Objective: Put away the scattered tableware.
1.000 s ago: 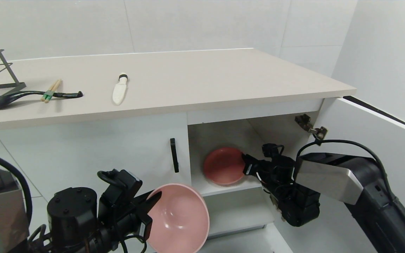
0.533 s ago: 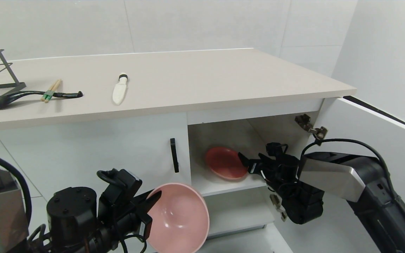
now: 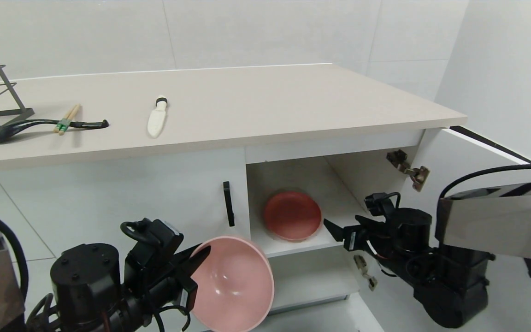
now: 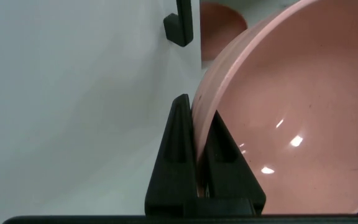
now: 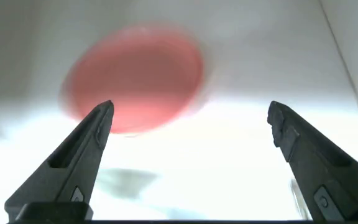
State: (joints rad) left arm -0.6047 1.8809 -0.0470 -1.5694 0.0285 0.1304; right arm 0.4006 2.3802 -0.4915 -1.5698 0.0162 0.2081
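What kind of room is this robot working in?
Probably a kitchen: a tiled wall, a counter with chopsticks and a dish rack, and an open cupboard holding a red plate.

head view: set high, looks forward and down; counter (image 3: 270,101) across upper half of frame, open cabinet (image 3: 362,170) centre right, mid range.
left wrist view: very near, looks along left gripper (image 4: 197,109) clamped on rim of pink bowl (image 4: 291,124), toward door handle (image 4: 179,25).
right wrist view: near, looks out past right gripper (image 5: 189,107), jaws wide apart, into cabinet at red plate (image 5: 135,78).
shared: red plate between head and right wrist views; pink bowl and door handle between head and left wrist views.
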